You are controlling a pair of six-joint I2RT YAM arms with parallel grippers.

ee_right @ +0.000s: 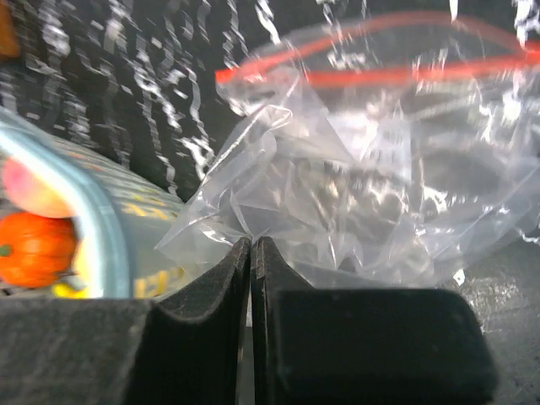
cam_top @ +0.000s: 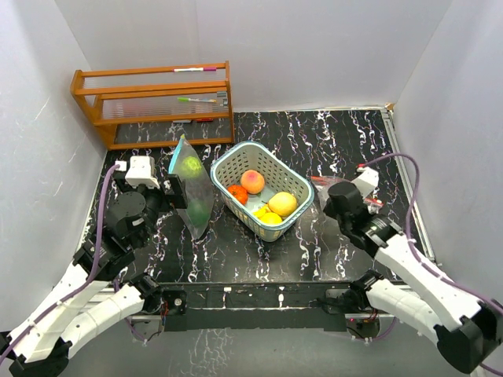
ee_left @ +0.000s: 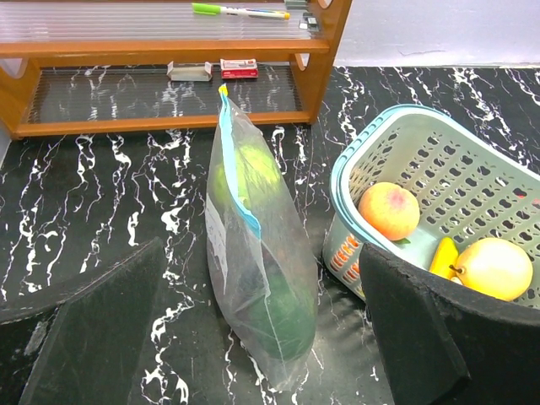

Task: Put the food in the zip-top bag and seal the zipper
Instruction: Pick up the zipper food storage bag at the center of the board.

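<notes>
A clear zip-top bag with a blue zipper stands upright left of the teal basket. It holds a light green food and a dark green one. My left gripper is open, and the bag stands between its wide-apart fingers. The basket holds a peach, an orange-red food and yellow foods. My right gripper is shut on a second, crumpled clear bag with a red zipper, pinching its edge beside the basket.
A wooden rack with markers and small boxes stands at the back left, just behind the blue-zipper bag. White walls close in the left, back and right sides. The black marbled table runs in front of the basket.
</notes>
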